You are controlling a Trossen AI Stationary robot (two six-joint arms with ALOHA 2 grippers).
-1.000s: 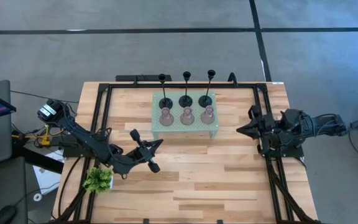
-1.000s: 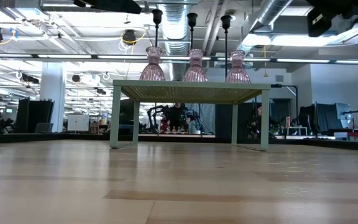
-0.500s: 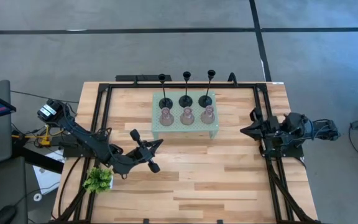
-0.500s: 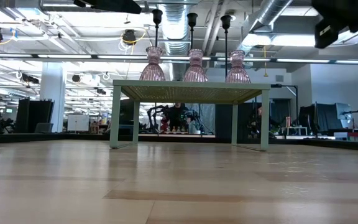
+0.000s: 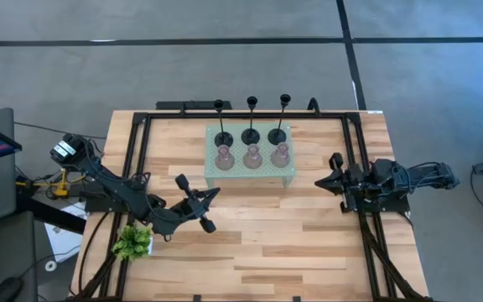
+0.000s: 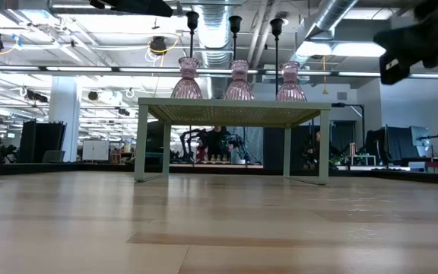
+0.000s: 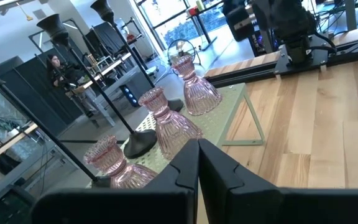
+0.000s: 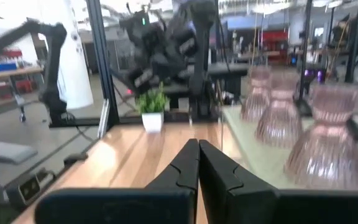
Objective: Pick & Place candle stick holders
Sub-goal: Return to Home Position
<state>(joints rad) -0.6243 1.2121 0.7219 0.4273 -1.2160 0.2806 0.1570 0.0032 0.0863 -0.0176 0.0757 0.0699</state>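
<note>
Standing on the green stand (image 5: 210, 177) are your six candle stick holders (image 5: 251, 148). Left pincer (image 5: 215, 194) and right pincer (image 5: 318, 181): both closed, empty.

The bench (image 5: 258, 239) is lit brightly and evenly from above in the high view, and only faint, soft shadows are cast on its wood. In the low view, glare is thrown by ceiling strip lights (image 6: 90, 70), and the pale green stand (image 6: 234, 103) is backlit. Daylight is admitted through windows (image 7: 166, 12) in the left wrist view, and a sheen is laid on the pink glass holders (image 7: 194, 90).
</note>
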